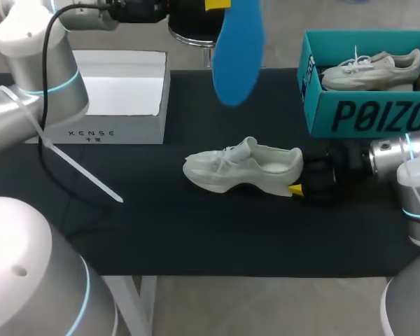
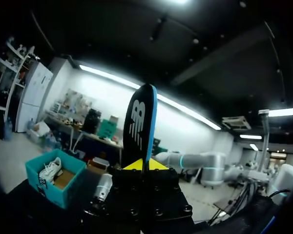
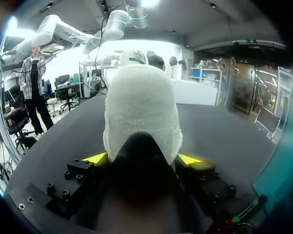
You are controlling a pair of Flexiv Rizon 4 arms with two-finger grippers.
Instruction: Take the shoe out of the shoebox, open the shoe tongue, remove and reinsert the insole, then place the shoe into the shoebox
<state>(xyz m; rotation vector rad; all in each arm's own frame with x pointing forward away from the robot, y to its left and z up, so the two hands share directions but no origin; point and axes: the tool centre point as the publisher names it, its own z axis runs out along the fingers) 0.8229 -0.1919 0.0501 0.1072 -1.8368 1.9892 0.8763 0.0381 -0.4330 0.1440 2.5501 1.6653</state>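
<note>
Dangling high over the desk (image 1: 196,238), the blue insole (image 1: 238,49) is pinched at its upper end by the left gripper (image 1: 217,4). The white shoe (image 1: 241,168) sits mid-desk, and the right gripper (image 1: 298,180) is clamped on its heel. A white box (image 1: 119,126) stands open to one side, a teal box (image 1: 364,112) to the other.

Left wrist: the insole (image 2: 141,122) stands upright, squeezed in the left gripper (image 2: 145,165).

Right wrist: the shoe (image 3: 141,112) has its heel wedged in the right gripper (image 3: 141,158), with a yellow tip pressing on each side.
</note>
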